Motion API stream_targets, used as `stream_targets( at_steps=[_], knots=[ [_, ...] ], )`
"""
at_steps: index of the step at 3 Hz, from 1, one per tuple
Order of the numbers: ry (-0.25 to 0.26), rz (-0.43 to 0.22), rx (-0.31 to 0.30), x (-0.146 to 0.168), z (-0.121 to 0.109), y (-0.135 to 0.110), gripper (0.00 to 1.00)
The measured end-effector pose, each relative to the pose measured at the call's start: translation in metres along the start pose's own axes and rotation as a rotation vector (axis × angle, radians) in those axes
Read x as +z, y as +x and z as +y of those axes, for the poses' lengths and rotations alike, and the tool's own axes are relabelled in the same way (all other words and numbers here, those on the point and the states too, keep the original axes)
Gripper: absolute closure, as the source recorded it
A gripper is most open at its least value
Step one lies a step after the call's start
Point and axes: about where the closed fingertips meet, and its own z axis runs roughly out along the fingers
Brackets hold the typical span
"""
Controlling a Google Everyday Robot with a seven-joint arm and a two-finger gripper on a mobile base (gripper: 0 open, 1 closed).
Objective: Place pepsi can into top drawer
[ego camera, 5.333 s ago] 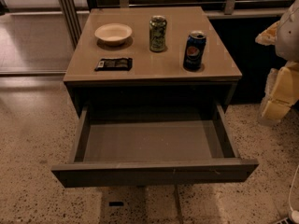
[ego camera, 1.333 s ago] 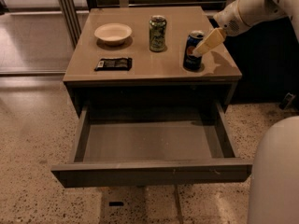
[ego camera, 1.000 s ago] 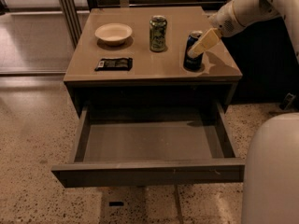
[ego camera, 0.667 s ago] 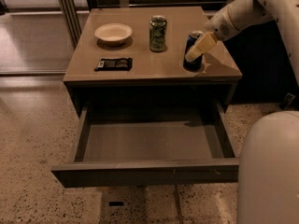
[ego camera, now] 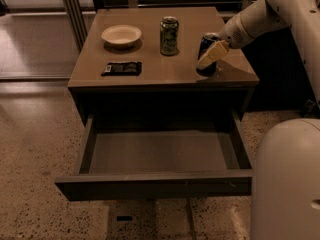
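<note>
My end effector [ego camera: 207,58] was at the pepsi can [ego camera: 205,41] on the worktop [ego camera: 165,70]; I could not tell how open it was. The top drawer [ego camera: 155,184] stood pulled out below.

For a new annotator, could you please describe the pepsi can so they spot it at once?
On the tan-topped cabinet above the open top drawer, the pepsi can stands near the right edge, the end effector at it. It is dark blue; the neighbouring can is green.

Dim light, tool [ego camera: 207,59] at pepsi can [ego camera: 205,43]
</note>
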Motion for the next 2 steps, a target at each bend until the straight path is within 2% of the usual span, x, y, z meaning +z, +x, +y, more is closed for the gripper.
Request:
stream_targets(
  at_steps=[2],
  knots=[
    [0.0, 0.0, 0.0, 0.0001, 0.0, 0.0, 0.65]
  ],
)
